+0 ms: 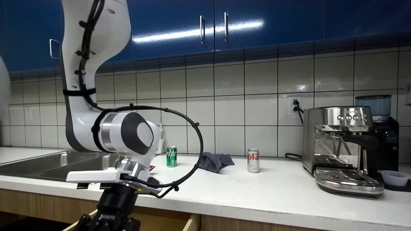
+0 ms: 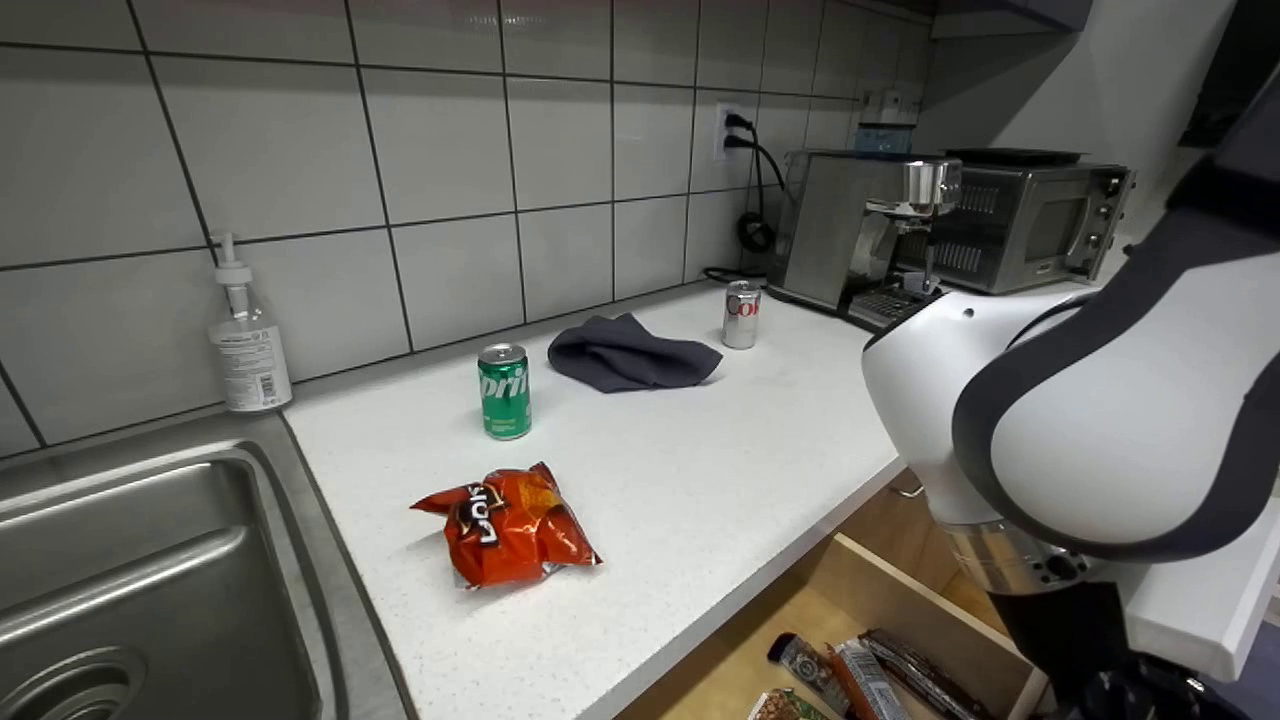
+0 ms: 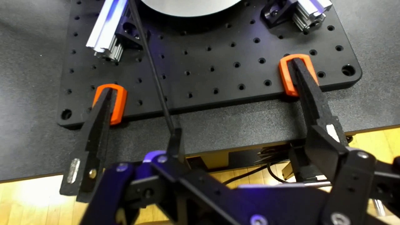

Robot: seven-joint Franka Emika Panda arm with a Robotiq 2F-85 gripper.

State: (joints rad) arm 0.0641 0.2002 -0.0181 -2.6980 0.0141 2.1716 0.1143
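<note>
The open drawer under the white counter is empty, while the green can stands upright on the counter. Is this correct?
Not entirely: the open drawer is not empty; an exterior view shows several packaged items inside it. The green can does stand upright on the white counter.

In both exterior views, the rear wall (image 2: 290, 130) is faced with pale tiles (image 1: 229, 111) parted by dark grout (image 1: 245, 110). Above them, glossy blue cabinets (image 1: 170, 19) are hung, fitted with slim metal handles (image 1: 226, 27), and a streak of white light (image 1: 173, 34) is mirrored across them. An electrical outlet (image 1: 291, 110) is mounted on the tiles. Below, a white countertop (image 1: 273, 192) is fronted with wood-grain panels (image 1: 35, 205), and a stainless-steel double sink (image 2: 130, 510) is set into it. In an exterior view, a plain grey side wall (image 2: 1130, 100) is crossed by a slanting shadow (image 2: 980, 80). In the wrist view, a yellowish plank floor (image 3: 28, 206) is brightened by glare (image 3: 40, 193) past the edge of a black tabletop (image 3: 31, 131).
</note>
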